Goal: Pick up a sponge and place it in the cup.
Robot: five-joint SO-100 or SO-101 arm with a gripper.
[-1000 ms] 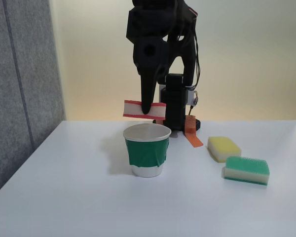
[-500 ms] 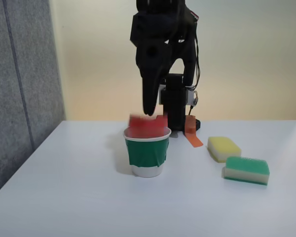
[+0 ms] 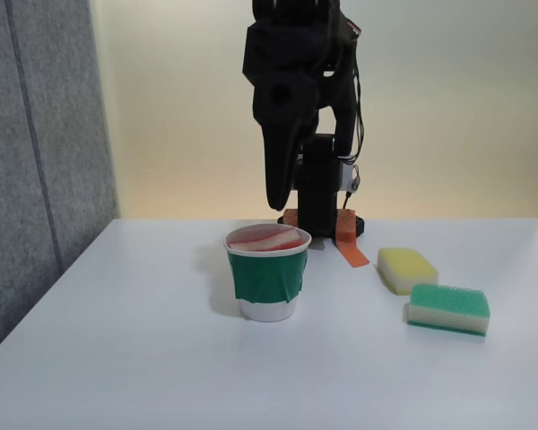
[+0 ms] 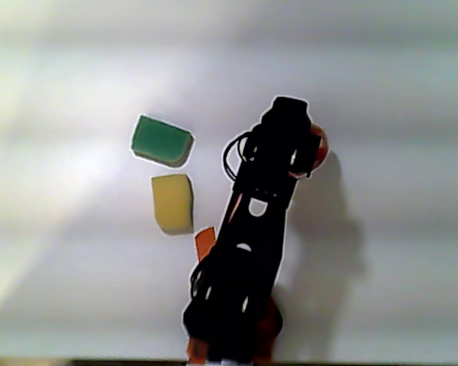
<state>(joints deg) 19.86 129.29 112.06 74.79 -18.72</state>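
The sponge [image 3: 267, 238] lies inside the cup [image 3: 267, 278], its red and cream layers showing just at the rim. The cup, white paper with a green band, stands upright on the white table [image 3: 134, 358]. My black gripper [image 3: 273, 202] hangs point-down a little above the cup's back rim, open, with nothing between its fingers. In the other view, from above, the gripper [image 4: 290, 126] covers most of the cup, and a red sliver of sponge [image 4: 321, 146] shows beside it.
A yellow sponge [image 3: 407, 269] and a green-topped sponge [image 3: 448, 308] lie right of the cup in the fixed view. An orange strip [image 3: 348, 242] lies by the arm's base [image 3: 321, 210]. A grey panel [image 3: 36, 161] borders the table's left side.
One second ago the gripper held the sponge level above the cup. It let go, the sponge dropped, and it now rests inside the cup. The gripper has shifted slightly right.
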